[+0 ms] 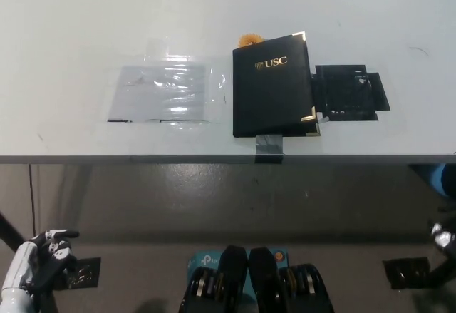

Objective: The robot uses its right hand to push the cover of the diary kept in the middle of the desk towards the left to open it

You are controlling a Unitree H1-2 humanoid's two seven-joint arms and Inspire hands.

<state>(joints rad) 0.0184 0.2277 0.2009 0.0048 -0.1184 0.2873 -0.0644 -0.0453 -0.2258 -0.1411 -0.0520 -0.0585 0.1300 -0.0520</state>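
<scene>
A black diary [274, 85] with gold "USC" lettering and gold corner caps lies closed in the middle of the white desk [71, 13]. Grey tape [268, 147] fastens its near edge to the desk front. My white left hand [32, 264] hangs at the lower left, below the desk edge, fingers loosely curled around nothing. Of my black right arm only a small part [443, 238] shows at the right edge, well below the desk; the hand itself is partly in sight. Neither hand is near the diary.
A clear plastic sheet [167, 92] is taped flat left of the diary. Black tape pieces [349, 92] lie right of it. A small orange thing [248, 40] peeks out behind the diary's far-left corner. The desk's front edge [142, 160] runs across the picture's middle.
</scene>
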